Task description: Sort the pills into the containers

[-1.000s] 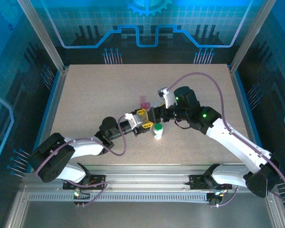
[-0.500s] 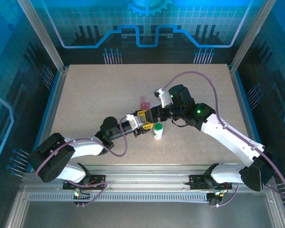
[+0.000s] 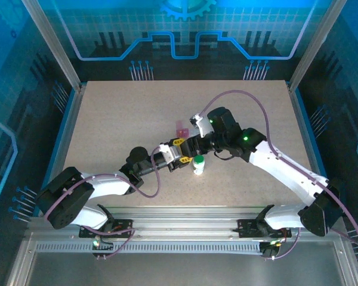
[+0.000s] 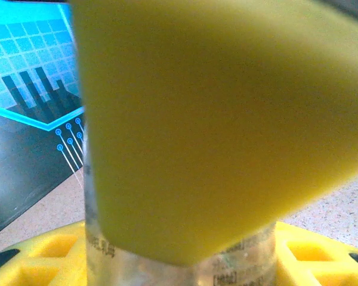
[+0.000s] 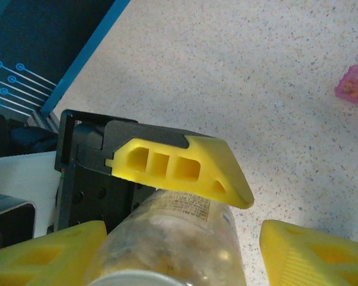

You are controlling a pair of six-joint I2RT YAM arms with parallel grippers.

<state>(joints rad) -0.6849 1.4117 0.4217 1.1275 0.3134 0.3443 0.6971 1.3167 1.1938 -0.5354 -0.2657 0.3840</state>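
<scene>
The left gripper (image 3: 178, 148) clamps a translucent brownish labelled vial (image 5: 173, 232) mid-table, its second finger hidden beneath. The right gripper (image 5: 182, 256) straddles the vial, jaws wide. The vial's end is cut off in the right wrist view. A pink translucent box (image 5: 357, 83), partly cropped, lies beyond. A white bottle with green cap (image 3: 198, 164) stands just nearer.

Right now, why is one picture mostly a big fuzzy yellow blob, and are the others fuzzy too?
Left wrist view: a yellow plastic gripper finger sits so near the lens it blurs, with the translucent labelled vial soft beneath; right wrist view: the vial and speckled table look mostly sharp; top external view: even light, blue glow on the walls.
</scene>
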